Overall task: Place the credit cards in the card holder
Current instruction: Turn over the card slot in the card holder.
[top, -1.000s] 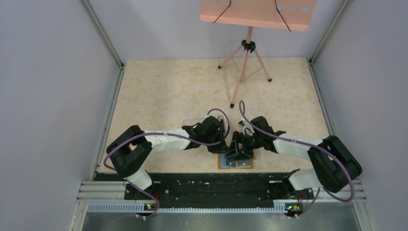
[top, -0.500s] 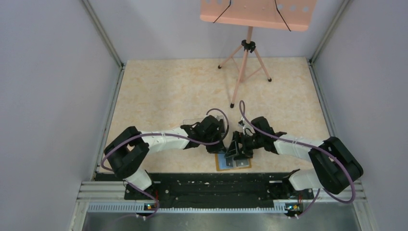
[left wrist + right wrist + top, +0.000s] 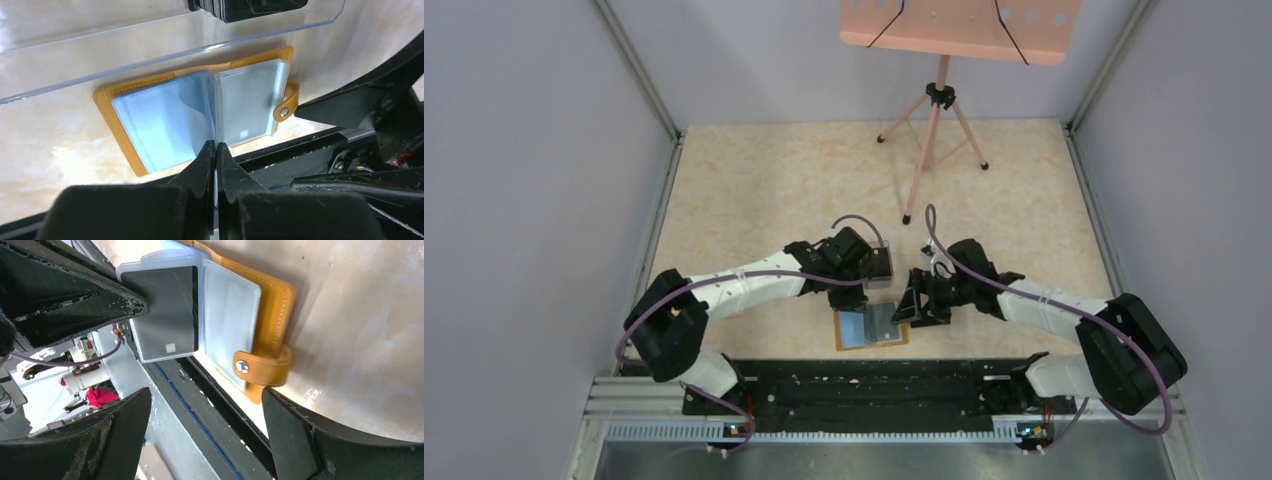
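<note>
Table [image 3: 754, 190], pale marbled top, two arms reaching in from the front edge; left gripper [image 3: 215, 146], fingers pressed together, tips over the middle fold of the wallet [image 3: 165, 115], whether a sleeve is nipped cannot be told; clear box [image 3: 150, 45] beside it, stack of dark cards [image 3: 250, 6] inside; wallet orange, lying open and flat by the front edge, one dark card [image 3: 167, 310] in a sleeve; right gripper [image 3: 206, 402], just right of the wallet, fingers wide apart, holding nothing.
</note>
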Tool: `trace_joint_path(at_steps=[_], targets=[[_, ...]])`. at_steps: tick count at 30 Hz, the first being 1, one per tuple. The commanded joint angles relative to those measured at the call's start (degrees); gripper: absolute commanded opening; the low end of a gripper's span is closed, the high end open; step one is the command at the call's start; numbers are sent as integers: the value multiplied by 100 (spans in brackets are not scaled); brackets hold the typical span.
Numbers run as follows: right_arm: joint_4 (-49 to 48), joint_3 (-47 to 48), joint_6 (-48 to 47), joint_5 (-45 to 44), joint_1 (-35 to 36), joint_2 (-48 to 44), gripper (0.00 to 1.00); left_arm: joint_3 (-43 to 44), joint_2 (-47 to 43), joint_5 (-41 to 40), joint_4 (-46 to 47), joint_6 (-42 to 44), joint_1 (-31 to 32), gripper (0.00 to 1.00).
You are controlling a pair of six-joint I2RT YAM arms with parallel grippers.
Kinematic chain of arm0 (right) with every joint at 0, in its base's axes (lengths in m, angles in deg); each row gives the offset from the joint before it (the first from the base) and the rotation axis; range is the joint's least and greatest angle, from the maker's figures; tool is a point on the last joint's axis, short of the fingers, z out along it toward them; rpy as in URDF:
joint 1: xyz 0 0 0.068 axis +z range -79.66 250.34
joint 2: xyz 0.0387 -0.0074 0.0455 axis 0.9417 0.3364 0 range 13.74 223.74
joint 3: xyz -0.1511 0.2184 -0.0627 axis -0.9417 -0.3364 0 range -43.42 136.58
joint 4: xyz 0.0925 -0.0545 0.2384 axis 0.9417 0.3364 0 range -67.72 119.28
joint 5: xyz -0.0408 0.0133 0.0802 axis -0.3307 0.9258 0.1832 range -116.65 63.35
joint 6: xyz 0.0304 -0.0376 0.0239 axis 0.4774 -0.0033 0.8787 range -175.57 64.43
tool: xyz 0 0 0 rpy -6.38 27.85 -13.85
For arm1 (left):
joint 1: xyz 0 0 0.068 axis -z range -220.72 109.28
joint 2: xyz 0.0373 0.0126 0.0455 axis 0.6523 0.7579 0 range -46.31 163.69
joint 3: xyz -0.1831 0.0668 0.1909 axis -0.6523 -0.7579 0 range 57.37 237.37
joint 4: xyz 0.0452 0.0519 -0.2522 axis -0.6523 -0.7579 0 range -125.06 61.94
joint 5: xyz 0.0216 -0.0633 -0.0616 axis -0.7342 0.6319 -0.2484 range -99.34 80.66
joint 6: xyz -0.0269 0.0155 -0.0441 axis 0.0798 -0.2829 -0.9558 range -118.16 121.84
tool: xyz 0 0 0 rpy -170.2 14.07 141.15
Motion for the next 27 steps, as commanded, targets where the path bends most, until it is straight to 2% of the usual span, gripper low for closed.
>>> trace_joint_path(at_steps=[1, 8, 11, 13, 16, 27], targets=[[-9, 278, -2, -106, -10, -295, 81, 839, 372, -346, -1161, 444, 5, 0], [400, 287, -146, -340, -172, -373, 81, 1767, 1096, -500, -1856, 683, 146, 0], [463, 247, -179, -364, -276, -397, 81, 2018, 1279, -492, -1870, 704, 246, 10], [483, 232, -197, -383, -325, -396, 81, 2117, 1371, -391, -1798, 693, 302, 18], [496, 223, -215, -382, -348, -380, 81, 2134, 1432, -179, -1589, 613, 335, 24], [543, 161, -275, -435, -448, -349, 80, 2030, 1443, 337, -919, 399, 406, 28]])
